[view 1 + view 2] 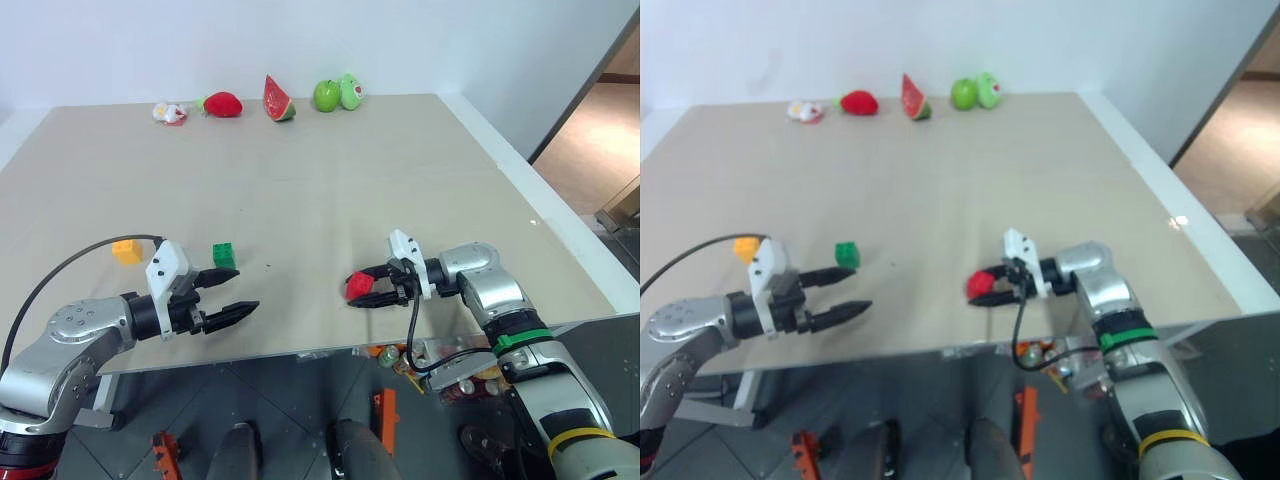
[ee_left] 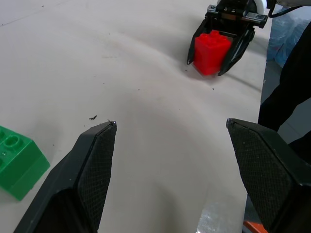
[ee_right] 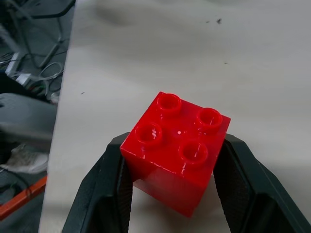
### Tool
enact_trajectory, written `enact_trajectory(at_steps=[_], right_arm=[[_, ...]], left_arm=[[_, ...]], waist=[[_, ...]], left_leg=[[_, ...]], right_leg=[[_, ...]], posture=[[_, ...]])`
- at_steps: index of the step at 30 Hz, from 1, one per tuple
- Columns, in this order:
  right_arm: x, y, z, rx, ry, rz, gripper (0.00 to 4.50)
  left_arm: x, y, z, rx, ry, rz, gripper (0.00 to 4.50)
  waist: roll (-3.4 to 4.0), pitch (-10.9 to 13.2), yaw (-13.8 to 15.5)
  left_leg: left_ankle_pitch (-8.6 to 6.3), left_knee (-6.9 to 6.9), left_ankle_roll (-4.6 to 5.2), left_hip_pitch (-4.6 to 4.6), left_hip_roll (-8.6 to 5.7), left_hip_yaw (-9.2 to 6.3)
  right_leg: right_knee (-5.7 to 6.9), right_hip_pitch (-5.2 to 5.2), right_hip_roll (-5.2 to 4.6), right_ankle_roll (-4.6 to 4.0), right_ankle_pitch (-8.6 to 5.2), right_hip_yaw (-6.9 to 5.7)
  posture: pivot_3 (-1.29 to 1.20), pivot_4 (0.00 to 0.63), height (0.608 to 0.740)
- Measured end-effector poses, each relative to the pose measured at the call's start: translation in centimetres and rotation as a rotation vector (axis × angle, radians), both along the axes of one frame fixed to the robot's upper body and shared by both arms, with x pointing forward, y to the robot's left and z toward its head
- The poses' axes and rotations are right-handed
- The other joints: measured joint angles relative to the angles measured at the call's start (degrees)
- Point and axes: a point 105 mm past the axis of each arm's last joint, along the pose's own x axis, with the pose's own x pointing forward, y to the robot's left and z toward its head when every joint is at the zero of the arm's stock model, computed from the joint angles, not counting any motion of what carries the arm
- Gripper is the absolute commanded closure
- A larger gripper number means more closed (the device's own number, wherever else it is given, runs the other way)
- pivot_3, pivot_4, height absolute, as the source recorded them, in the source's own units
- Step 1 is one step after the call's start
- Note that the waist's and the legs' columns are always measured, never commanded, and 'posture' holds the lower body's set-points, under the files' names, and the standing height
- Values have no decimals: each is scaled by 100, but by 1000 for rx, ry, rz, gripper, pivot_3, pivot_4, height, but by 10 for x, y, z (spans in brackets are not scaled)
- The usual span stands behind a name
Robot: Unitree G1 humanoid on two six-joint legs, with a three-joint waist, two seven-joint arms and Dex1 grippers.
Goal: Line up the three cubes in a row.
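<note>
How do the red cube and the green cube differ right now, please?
The red cube is clamped between the right gripper's fingers; the green cube sits free on the table, beside the open left gripper. Red lies nearer the table's front edge than green. Both have studded tops.

Head stereo pair: high, facing forward and down across the table, both eyes sharing the whole tabletop. Left wrist camera: low, close to the surface, looking toward the red cube. Right wrist camera: very close on the same cube.
</note>
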Motion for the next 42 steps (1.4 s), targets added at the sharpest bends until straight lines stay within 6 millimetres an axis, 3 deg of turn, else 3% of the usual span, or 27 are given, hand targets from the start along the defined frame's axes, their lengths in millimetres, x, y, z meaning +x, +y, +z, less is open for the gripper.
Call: enact_trajectory(at_steps=[14,22,42], right_arm=[[6,16,6,-8,-104,84,2707],[0,20,1,-51,-142,165,2707],[-10,35,-3,-68,-108,282,2707]], left_arm=[[-2,-1,-2,-14,23,9,750],[-4,0,-1,-13,42,3,750],[-14,4,2,-8,61,25,750]], waist=[[0,0,-1],[0,0,0],[0,0,0]], left_leg=[[0,1,0,2,0,0],[0,0,0,4,0,0],[0,1,0,4,0,0]], right_leg=[[6,1,0,0,1,0],[8,0,1,-1,1,1],[8,1,0,-2,1,1]], posture=[[0,150,740],[0,150,740],[0,150,740]])
